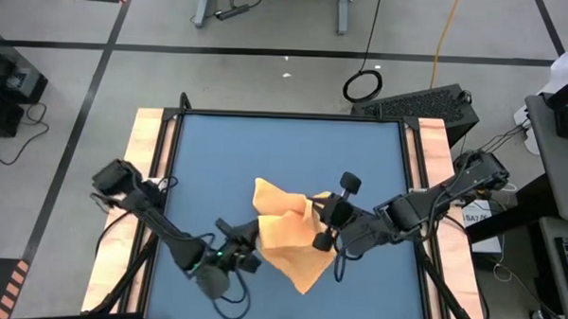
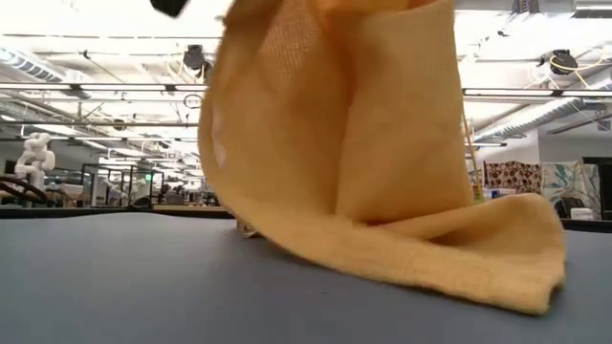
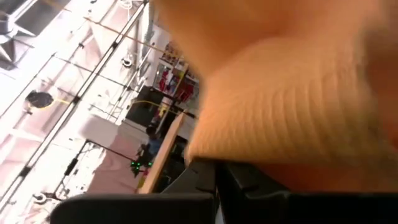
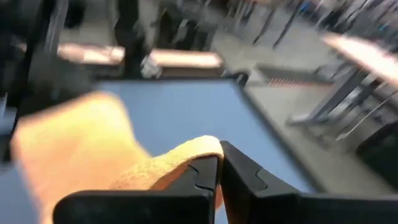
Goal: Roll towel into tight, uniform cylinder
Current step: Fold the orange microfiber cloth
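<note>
The orange-yellow towel (image 1: pixel 286 235) is held up over the middle of the blue table between my two grippers. In the low view the towel (image 2: pixel 382 143) hangs from above, and its lower part (image 2: pixel 478 258) lies on the table. My left gripper (image 1: pixel 252 253) is at the towel's left near side and is shut on it. My right gripper (image 1: pixel 321 227) is at the towel's right side and is shut on it. The towel's white tag does not show. My left gripper pinches the towel's edge (image 3: pixel 249 149) between its two fingers, coming from the table's left. The cloth bulges over the fingers and hides the exact place of contact. The held part is lifted off the table. My right gripper pinches a thick rolled or folded edge of the towel (image 4: pixel 193 152) between its two fingers, coming from the table's right. The held part is lifted, and the rest of the cloth falls away slack toward the table.
The blue mat (image 1: pixel 284 150) lies bare on the far side of the towel. Wooden rails run along the table's left side (image 1: pixel 146 174) and right side (image 1: pixel 436 155). A dark keyboard-like box (image 1: pixel 419 103) sits beyond the far right corner.
</note>
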